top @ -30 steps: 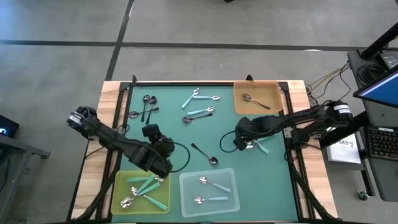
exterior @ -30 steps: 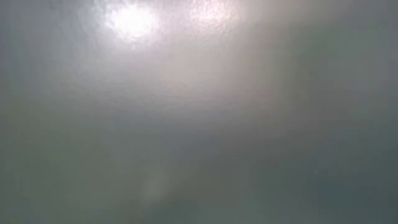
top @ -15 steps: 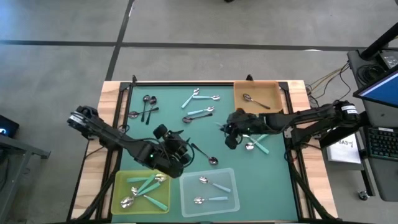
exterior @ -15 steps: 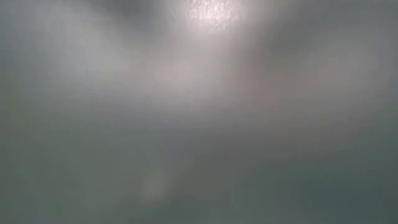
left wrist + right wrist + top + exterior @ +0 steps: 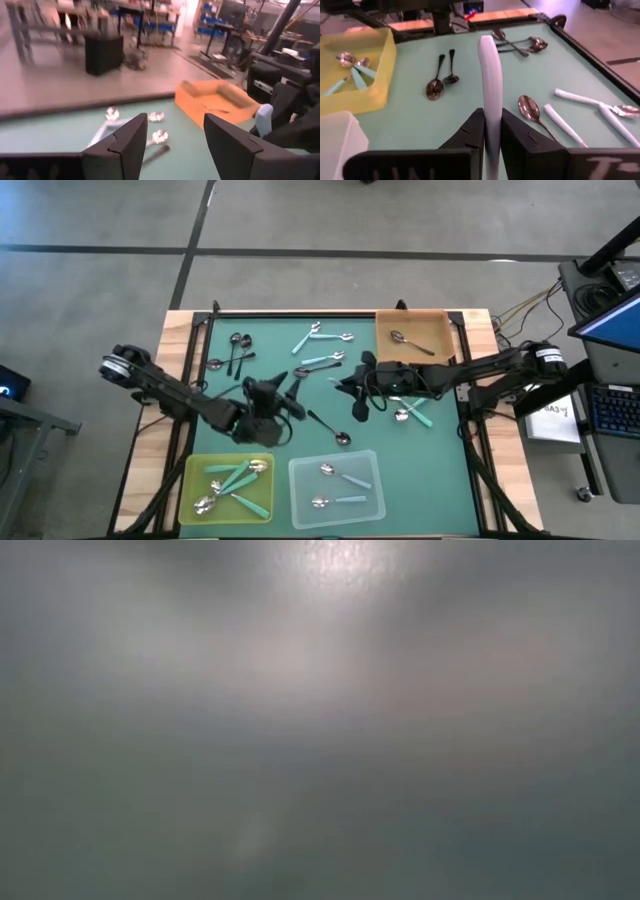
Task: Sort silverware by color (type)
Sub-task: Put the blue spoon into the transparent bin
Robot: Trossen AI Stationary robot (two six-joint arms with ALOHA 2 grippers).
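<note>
My right gripper [image 5: 352,392] is over the middle of the green mat, shut on a light blue spoon handle [image 5: 490,70]. My left gripper [image 5: 172,145] hangs open and holds nothing, just left of it [image 5: 290,388]. Loose silverware lies on the mat: black-handled spoons [image 5: 238,352] at the far left, one black spoon [image 5: 327,426] in the middle, light blue ones [image 5: 320,335] at the far side, and two teal ones [image 5: 417,413] at the right. The low view shows only blur. My right gripper pinches the light blue handle between its two fingers [image 5: 517,137], holding its lower stretch [image 5: 490,127]. The handle lies along the fingers and sticks out past their tips. The fingers point nearly level toward the table's left. The spoon is lifted clear of the mat, and its bowl is hidden.
A yellow tray [image 5: 262,505] at the near left holds teal spoons. A clear tray [image 5: 372,502] beside it holds light blue spoons. An orange tray [image 5: 440,350] at the far right holds a black-handled spoon. A raised dark frame [image 5: 300,315] edges the mat.
My right gripper has gone toward the table's left and up, tipping from pointing down to nearly level, with the light blue spoon lifted off the mat. My left gripper has left the yellow tray for the mat's middle, rolling and tipping up to level, and has stayed open.
</note>
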